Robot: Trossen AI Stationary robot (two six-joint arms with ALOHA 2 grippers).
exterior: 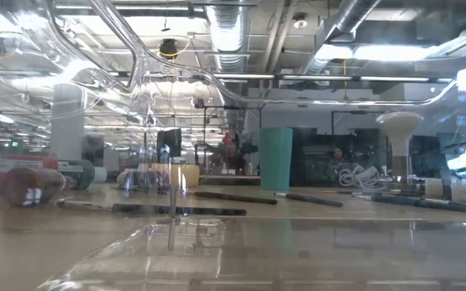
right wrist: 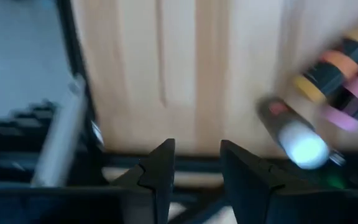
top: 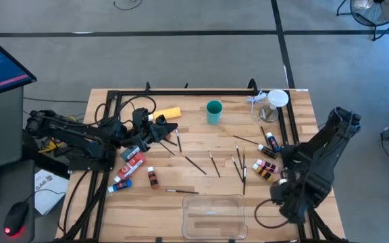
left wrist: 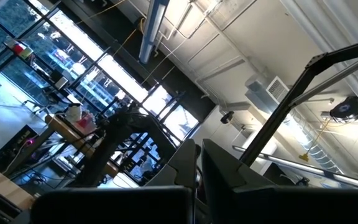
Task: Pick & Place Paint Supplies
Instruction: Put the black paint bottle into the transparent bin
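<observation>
Both pincers empty; left (left wrist: 197,163) closed.

a teal cup (top: 213,111), a yellow bottle (top: 169,113), a red tube (top: 134,165) and pale wooden table (top: 201,145) are seen.

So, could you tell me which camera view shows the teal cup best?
The high view: the teal cup stands alone on the table's far side, its open rim and surroundings clear. The low view shows it side-on, upright, seen through a clear tray's reflections. Neither wrist view shows it.
</observation>
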